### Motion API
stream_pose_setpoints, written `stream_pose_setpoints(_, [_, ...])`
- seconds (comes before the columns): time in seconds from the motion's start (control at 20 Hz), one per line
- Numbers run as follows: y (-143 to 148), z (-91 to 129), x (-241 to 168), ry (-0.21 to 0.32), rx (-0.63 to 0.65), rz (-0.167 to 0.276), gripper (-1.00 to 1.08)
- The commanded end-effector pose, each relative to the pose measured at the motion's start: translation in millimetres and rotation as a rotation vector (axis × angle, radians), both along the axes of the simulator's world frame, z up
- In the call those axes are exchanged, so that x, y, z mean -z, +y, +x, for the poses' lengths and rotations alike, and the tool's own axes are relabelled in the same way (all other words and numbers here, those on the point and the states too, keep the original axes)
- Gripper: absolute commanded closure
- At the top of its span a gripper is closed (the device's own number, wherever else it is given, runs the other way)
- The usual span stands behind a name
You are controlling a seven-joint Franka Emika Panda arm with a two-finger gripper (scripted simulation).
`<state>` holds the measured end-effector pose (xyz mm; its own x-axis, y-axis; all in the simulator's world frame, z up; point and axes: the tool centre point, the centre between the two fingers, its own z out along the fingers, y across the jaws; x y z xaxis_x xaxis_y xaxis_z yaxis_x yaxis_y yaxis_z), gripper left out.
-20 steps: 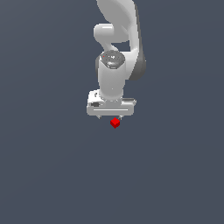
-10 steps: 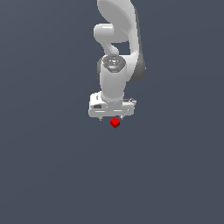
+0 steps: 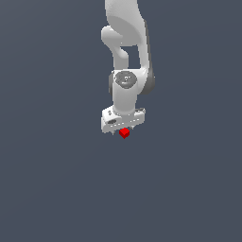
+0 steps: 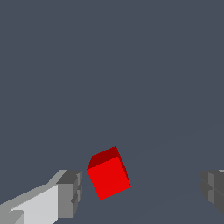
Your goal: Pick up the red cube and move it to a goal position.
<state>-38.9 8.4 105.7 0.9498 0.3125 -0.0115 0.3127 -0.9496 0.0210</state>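
A: We start at the gripper (image 4: 140,192): in the wrist view its fingers (image 4: 69,192) stand spread wide, one pad close beside the red cube (image 4: 108,175) and the other well apart from it, and neither is touching it that we can see.

B: So it holds nothing. Where do we put the cube?

A: It lies between the pads, nearer one of them and turned at an angle to them. In the exterior view the cube (image 3: 124,133) sits at about six o'clock from the white gripper body (image 3: 123,119), just beneath it. Whether it rests on the grey floor (image 3: 56,189) we cannot strictly tell, though we judge that it does.

B: How do we expect it to handle?

A: We judge it rigid and light, with flat plain faces, narrower than the opening. We would take it on two opposite side faces, near their middle. Because it sits askew and off centre, it may twist or slide as the pads close.

B: And the arm?

A: The wrist points straight down, the links rising toward twelve o'clock and out of the exterior view
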Motion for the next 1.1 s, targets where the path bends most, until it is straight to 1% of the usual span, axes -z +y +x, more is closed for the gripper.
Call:
stream_pose_setpoints(0.0, [3.5, -7.2, 15.8, 0.000, -0.075, 0.005, -0.92])
stream_pose_setpoints(0.25, [8.6, -20.5, 44.8, 0.000, -0.213, 0.015, -0.92])
stream_pose_setpoints(0.5, [10.9, -30.5, 66.4, 0.000, -0.315, 0.021, -0.92])
stream_pose_setpoints(0.75, [11.6, -36.6, 80.0, 0.000, -0.377, 0.024, -0.92])
stream_pose_setpoints(1.0, [11.6, -38.6, 84.7, 0.000, -0.399, 0.025, -0.92])
stream_pose_setpoints(1.05, [11.6, -38.6, 84.7, 0.000, -0.399, 0.025, 1.08])
